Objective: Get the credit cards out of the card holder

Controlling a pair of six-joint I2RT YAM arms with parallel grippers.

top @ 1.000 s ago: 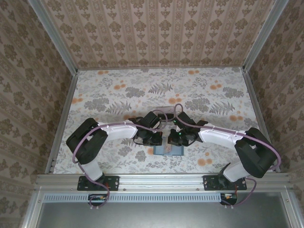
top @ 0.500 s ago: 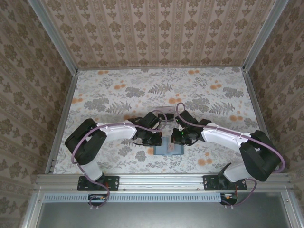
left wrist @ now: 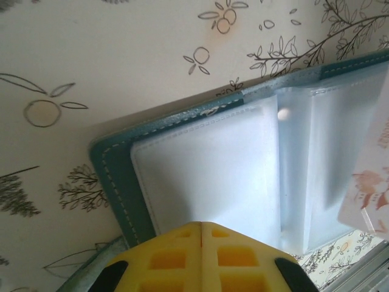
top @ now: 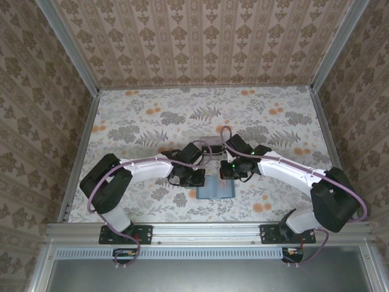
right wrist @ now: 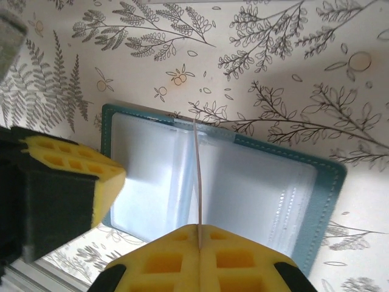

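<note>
The teal card holder (top: 217, 191) lies open near the table's front edge, its clear sleeves facing up (right wrist: 261, 188). My right gripper (right wrist: 199, 228) is shut on a thin pale credit card (right wrist: 197, 176), seen edge-on and standing over the holder's fold. In the left wrist view that card (left wrist: 372, 182) shows at the right edge, pinkish with a printed pattern. My left gripper (left wrist: 201, 224) is shut with nothing between its pads, its tip over the holder's left panel (left wrist: 206, 170). From above, the left gripper (top: 196, 177) and the right gripper (top: 230, 172) sit at the holder's far corners.
A clear plastic tray (top: 211, 146) lies just beyond the two wrists. The metal rail (top: 206, 231) runs along the table's near edge, close in front of the holder. Patterned walls enclose the left, right and far sides.
My right gripper has moved a little toward the far side with the card, uncovering more of the holder. The left gripper has stayed at the holder's left panel.
</note>
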